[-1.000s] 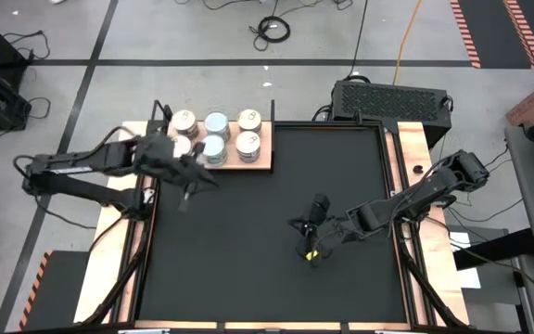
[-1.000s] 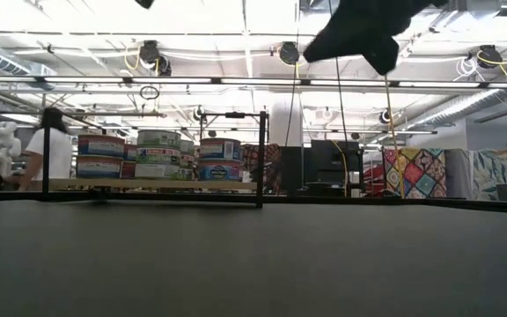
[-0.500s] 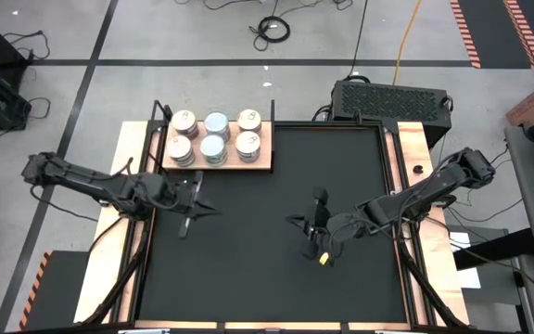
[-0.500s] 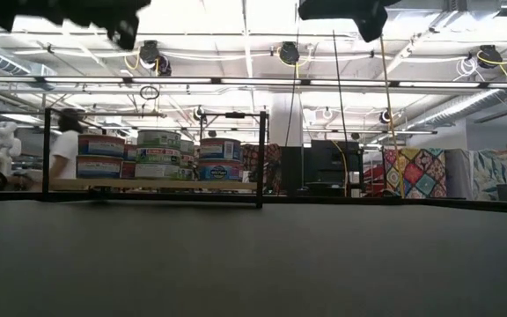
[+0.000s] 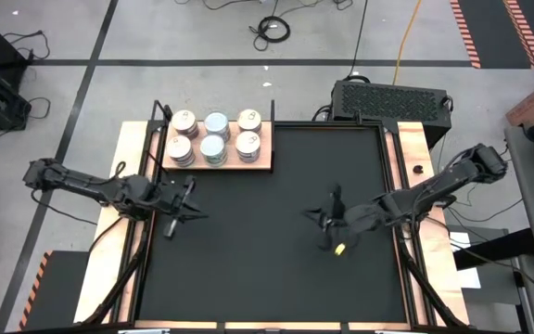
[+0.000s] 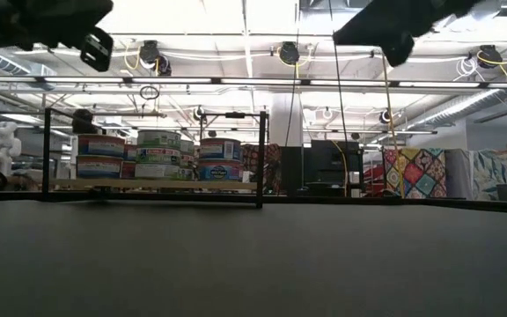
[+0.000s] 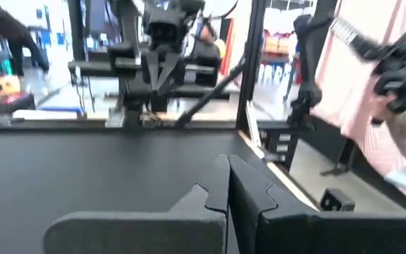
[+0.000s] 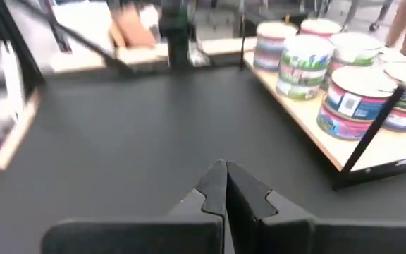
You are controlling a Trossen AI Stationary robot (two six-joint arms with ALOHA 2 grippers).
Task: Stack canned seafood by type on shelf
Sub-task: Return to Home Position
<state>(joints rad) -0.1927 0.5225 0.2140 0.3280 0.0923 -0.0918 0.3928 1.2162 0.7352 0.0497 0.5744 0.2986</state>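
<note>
Since the cans stand stacked on the shelf, well away from my jaws, sorting looks done. Left gripper and right gripper are pressed together, empty. Only parking remains.

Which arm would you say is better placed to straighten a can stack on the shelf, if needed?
Left, probably. The left gripper hangs just in front of the shelf holding the can stacks; the right gripper is over the middle of the mat, farther off. Both are shut and empty.

Robotics lab, taped concrete floor, loose cables, exposed ceiling pipes
</note>
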